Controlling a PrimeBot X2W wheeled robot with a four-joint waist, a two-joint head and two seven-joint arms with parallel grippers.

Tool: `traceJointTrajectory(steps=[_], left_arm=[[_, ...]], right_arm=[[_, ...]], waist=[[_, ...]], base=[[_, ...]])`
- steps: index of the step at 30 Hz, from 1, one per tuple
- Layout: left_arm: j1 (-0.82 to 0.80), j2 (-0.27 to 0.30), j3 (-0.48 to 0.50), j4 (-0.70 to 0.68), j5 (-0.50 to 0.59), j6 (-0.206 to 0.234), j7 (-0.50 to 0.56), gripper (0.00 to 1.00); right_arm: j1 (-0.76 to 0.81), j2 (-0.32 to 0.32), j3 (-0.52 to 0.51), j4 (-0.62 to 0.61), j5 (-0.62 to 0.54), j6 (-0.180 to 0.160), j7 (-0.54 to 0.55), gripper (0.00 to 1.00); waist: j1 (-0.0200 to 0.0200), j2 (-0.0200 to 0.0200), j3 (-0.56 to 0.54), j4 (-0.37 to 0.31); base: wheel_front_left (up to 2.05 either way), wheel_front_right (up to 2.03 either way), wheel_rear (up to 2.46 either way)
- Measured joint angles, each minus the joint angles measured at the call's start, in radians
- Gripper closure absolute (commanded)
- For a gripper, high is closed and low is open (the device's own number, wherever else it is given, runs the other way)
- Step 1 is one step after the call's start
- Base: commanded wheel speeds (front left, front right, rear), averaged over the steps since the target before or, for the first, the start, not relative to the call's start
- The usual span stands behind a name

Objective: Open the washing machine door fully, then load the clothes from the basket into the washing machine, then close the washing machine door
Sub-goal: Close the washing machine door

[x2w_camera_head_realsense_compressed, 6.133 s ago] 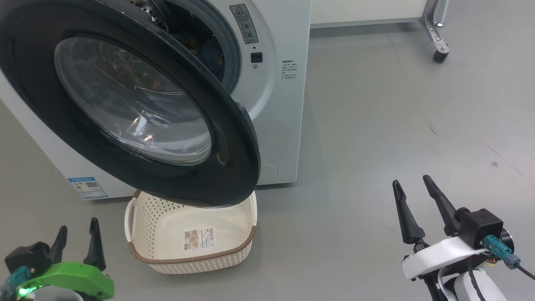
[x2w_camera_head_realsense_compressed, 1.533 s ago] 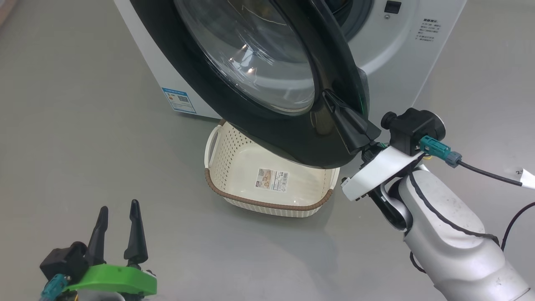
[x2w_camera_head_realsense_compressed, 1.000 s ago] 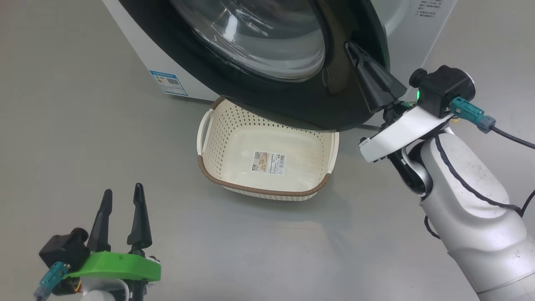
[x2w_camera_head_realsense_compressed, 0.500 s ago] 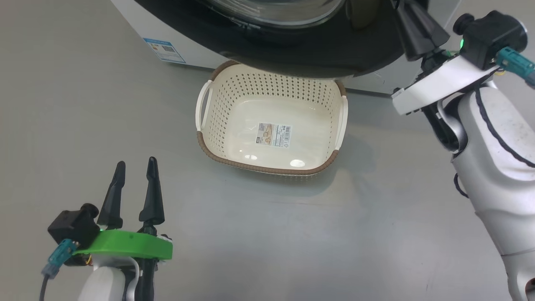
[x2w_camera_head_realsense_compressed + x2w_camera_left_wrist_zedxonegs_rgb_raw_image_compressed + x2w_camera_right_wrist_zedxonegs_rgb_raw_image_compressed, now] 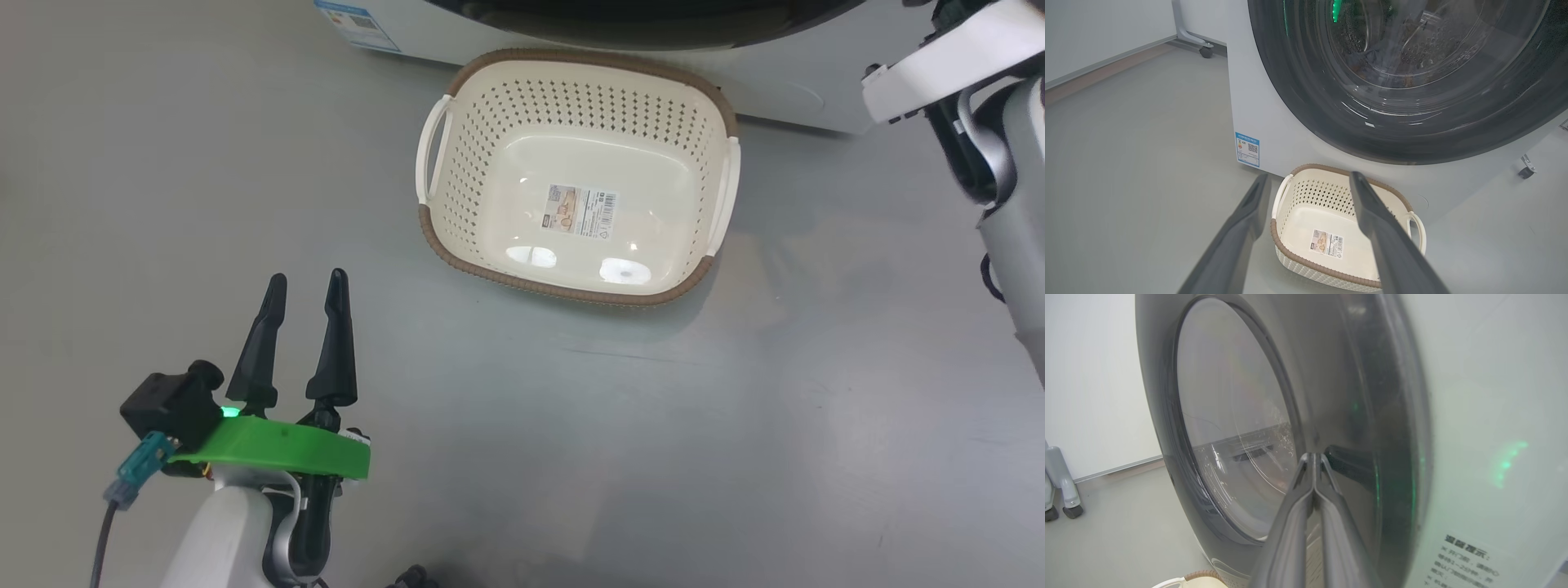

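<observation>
Left tool (image 5: 307,278), fingers spread, above the floor (image 5: 653,449) near the basket (image 5: 465,163), which stands before the washing machine (image 5: 1249,102). Right tool (image 5: 1312,455), fingers pressed together, at the black rim of the washing machine door (image 5: 1355,396).

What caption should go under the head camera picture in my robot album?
Empty cream basket on the grey floor in front of the white washing machine, the robot's left hand open nearby.

The washing machine door (image 5: 1412,77) looms behind the basket (image 5: 461,155) (shut or nearly shut).
</observation>
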Motion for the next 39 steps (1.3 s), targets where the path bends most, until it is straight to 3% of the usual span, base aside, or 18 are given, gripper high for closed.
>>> traceJointTrajectory(steps=[11,21,22,25,26,28,29,39], left_arm=[[-0.019,-0.004,0.003,-0.004,-0.038,0.000,0.000,0.00],[-0.031,-0.006,0.050,0.001,-0.051,0.000,0.000,0.00],[-0.034,-0.006,0.058,0.004,-0.039,0.000,0.000,0.00],[-0.035,-0.006,0.085,0.023,-0.005,0.000,0.000,0.00],[-0.035,-0.006,0.096,0.026,-0.001,0.000,0.000,0.00],[-0.035,-0.006,0.112,0.035,0.016,0.000,0.000,0.00],[-0.034,-0.006,0.118,0.043,0.018,0.000,0.000,0.00],[0.028,-0.005,0.192,0.073,0.078,0.000,0.000,0.00]], right_arm=[[-0.068,-0.028,-0.021,0.032,-0.021,0.017,-0.001,1.00],[-0.026,0.022,-0.049,0.010,-0.018,0.005,-0.001,1.00],[-0.011,0.027,-0.053,-0.003,-0.019,0.001,-0.001,0.96],[0.049,0.042,-0.059,-0.038,-0.020,-0.001,-0.001,0.52],[0.074,0.047,-0.063,-0.046,-0.022,-0.001,-0.001,0.27],[0.123,0.059,-0.071,-0.061,-0.030,-0.001,-0.001,0.06],[0.147,0.063,-0.075,-0.067,-0.034,-0.001,-0.001,0.00],[0.340,0.117,-0.150,-0.149,-0.052,-0.020,-0.001,0.00]], waist=[[0.0000,0.0000,0.051,0.059],[0.0000,0.0000,0.002,0.030],[0.0000,0.0000,-0.005,0.025],[0.0001,0.0000,-0.030,0.004],[0.0001,0.0000,-0.039,-0.003],[0.0000,0.0000,-0.057,-0.020],[0.0000,0.0000,-0.068,-0.029],[0.0000,0.0000,-0.181,-0.140]], base=[[0.00,0.00,0.00],[0.00,0.00,0.00],[0.00,0.00,0.00],[0.00,0.00,0.00],[0.00,0.00,0.00],[0.00,0.00,0.00],[0.00,0.00,0.00],[0.00,0.00,0.00]])
